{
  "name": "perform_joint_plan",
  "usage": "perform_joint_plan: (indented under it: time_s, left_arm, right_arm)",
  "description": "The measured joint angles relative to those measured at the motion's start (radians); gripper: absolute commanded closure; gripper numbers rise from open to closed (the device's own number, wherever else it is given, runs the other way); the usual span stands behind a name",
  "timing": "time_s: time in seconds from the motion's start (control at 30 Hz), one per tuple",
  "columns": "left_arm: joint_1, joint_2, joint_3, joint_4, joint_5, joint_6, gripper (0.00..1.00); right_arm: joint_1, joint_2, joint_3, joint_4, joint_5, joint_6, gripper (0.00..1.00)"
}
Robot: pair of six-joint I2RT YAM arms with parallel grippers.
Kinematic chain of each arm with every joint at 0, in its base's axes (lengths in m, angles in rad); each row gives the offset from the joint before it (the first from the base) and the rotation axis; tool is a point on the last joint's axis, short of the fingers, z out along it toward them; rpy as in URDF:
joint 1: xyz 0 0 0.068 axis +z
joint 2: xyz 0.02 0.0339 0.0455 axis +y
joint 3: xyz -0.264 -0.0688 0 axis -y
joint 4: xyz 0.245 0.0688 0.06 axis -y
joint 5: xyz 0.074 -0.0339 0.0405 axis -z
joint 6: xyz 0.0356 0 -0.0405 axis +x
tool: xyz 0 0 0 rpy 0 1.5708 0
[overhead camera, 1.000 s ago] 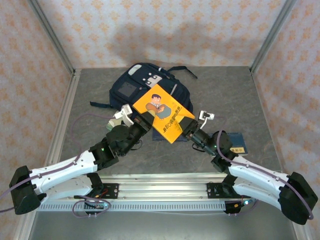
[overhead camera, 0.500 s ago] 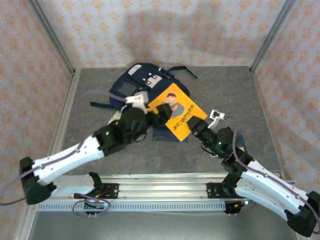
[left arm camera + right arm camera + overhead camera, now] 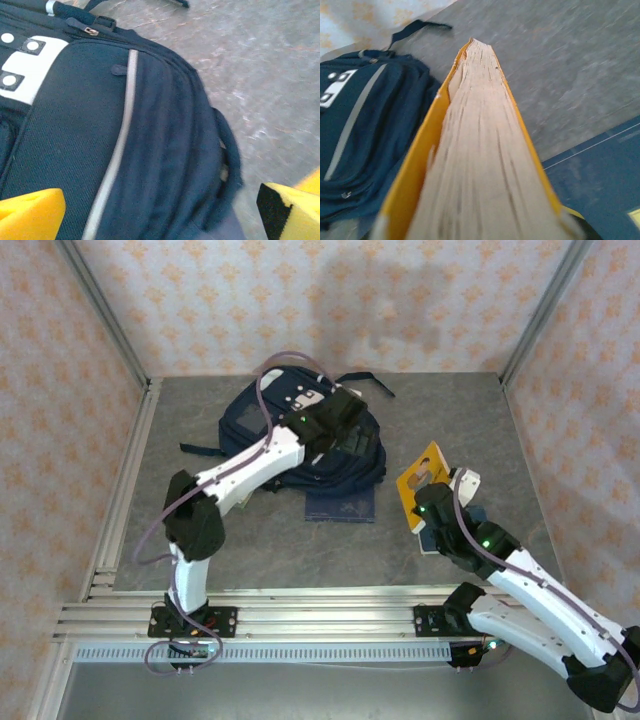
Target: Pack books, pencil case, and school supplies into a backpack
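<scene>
From above, shows the yellow book [image 3: 425, 483] tilted up just right of the backpack [image 3: 255, 420], cover in sight; from the right wrist, meets its fanned page edge end-on, above a navy book [image 3: 600, 175] lying on the worktop [image 3: 300, 550]. Clamped in the right jaws. Over the backpack's front, holds the left jaws wide apart, gripping nothing.
</scene>
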Motion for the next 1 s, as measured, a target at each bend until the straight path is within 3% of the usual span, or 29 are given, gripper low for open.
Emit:
perform_joint_plan:
  time_s: [0.2,0.43,0.57,0.7,0.73,1.0]
  left_arm:
    - [0.101,0.221,0.208,-0.044,0.105,0.063,0.20]
    - [0.104,0.373,0.307,-0.082,0.189,0.081,0.33]
    - [0.109,0.394,0.307,-0.101,0.219,0.075,0.55]
    - [0.121,0.394,0.307,-0.102,0.235,0.070,0.95]
    - [0.126,0.394,0.307,-0.100,0.257,0.065,1.00]
    - [0.162,0.367,0.296,-0.098,0.347,0.038,1.00]
  right_arm:
    - [-0.004,-0.053,0.000,0.010,-0.003,-0.082,1.00]
    - [-0.006,-0.064,-0.013,0.026,-0.017,-0.127,1.00]
    - [-0.008,-0.068,-0.032,0.041,-0.035,-0.135,1.00]
    - [-0.011,-0.068,-0.036,0.054,-0.061,-0.139,1.00]
    - [-0.011,-0.068,-0.036,0.057,-0.067,-0.138,1.00]
    - [-0.012,-0.067,-0.036,0.066,-0.080,-0.142,1.00]
